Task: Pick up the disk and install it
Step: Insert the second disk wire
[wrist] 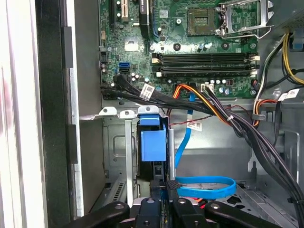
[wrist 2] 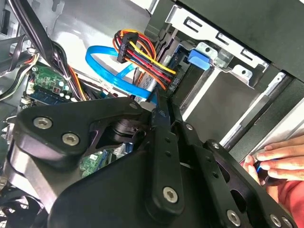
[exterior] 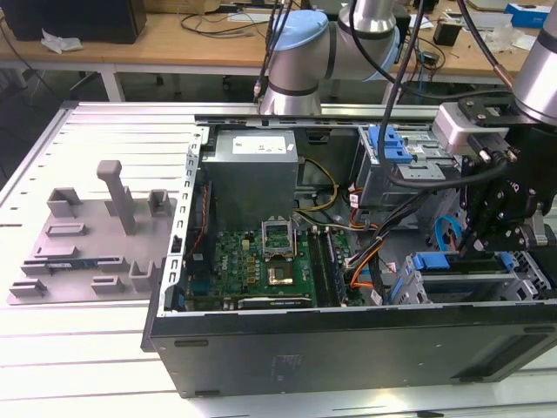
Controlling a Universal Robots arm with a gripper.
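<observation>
The disk [wrist: 153, 142] stands edge-on in the metal drive cage [wrist: 116, 156] at the front corner of the open computer case, and its bright blue bracket shows in the first wrist view. In the exterior view the blue bracket [exterior: 442, 261] lies along the top of the cage at the exterior view's right. My gripper [wrist: 164, 184] hangs straight over it, fingers drawn close together on the disk's near edge. The narrow black fingers [wrist 2: 161, 123] reach down beside the cage in the second wrist view. The gripper [exterior: 472, 244] sits just above the cage in the exterior view.
A blue data cable loop [wrist: 204, 186] and a bundle of orange, red and black power wires [wrist 2: 142, 54] crowd the cage. The motherboard [exterior: 261, 261] covers part of the case floor. A grey fixture tray [exterior: 87, 244] lies outside the case. A person's hands are beyond the case, holding a small dark object.
</observation>
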